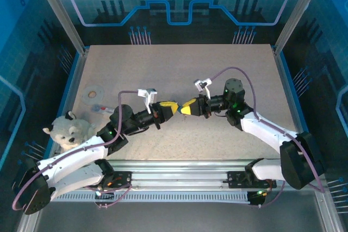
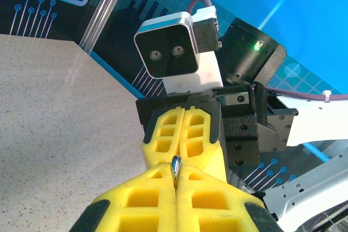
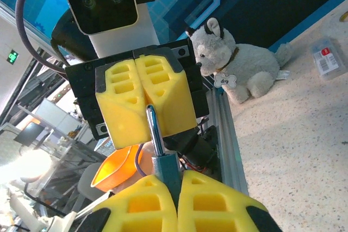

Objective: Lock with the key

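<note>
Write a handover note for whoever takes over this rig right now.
Left gripper: shut on one end of a metal rod.
Right gripper: shut on the grey-blue piece that the rod sticks out of.
Both meet tip to tip above the table. Which is key or lock: cannot tell.
Done: parts lifted, brought together.
To do: confirm the key is in, then turn it.

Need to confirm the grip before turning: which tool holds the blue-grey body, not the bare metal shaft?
The right tool: the blue-grey body is clamped in it, while the left tool pinches only the metal shaft.
</note>
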`<move>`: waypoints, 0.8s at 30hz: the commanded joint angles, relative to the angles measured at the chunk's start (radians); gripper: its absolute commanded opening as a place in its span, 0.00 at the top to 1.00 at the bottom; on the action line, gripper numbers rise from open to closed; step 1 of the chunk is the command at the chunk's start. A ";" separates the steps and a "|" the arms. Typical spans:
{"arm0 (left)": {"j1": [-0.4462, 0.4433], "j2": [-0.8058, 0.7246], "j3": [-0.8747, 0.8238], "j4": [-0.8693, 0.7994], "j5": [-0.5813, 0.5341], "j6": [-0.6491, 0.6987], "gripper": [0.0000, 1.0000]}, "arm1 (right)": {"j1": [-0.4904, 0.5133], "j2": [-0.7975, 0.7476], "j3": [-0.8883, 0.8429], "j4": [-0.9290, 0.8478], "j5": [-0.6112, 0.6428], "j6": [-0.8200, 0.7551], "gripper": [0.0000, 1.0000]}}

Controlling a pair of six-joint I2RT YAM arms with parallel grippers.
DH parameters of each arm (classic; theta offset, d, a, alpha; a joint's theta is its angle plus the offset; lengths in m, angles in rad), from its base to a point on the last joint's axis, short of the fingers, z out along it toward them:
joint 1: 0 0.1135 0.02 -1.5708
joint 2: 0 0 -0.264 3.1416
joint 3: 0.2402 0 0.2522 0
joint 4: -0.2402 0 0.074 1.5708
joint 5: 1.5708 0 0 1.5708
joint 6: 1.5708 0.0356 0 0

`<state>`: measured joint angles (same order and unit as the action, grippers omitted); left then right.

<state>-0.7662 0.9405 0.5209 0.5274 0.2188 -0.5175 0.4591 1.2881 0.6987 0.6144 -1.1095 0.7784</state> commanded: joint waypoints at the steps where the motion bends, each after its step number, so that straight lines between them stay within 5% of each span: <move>1: -0.125 0.034 -0.012 -0.205 0.296 0.013 1.00 | 0.002 -0.036 0.055 0.043 0.366 -0.075 1.00; 12: -0.127 0.080 0.009 -0.192 0.315 0.020 1.00 | 0.041 -0.148 -0.013 -0.011 0.505 -0.196 1.00; 24: -0.128 0.050 -0.033 -0.095 0.359 0.008 1.00 | 0.016 -0.104 0.014 0.023 0.420 -0.130 1.00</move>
<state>-0.7830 0.9714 0.5339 0.5186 0.2062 -0.5167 0.4961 1.1557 0.6464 0.4797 -0.9031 0.6090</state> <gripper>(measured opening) 0.038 0.039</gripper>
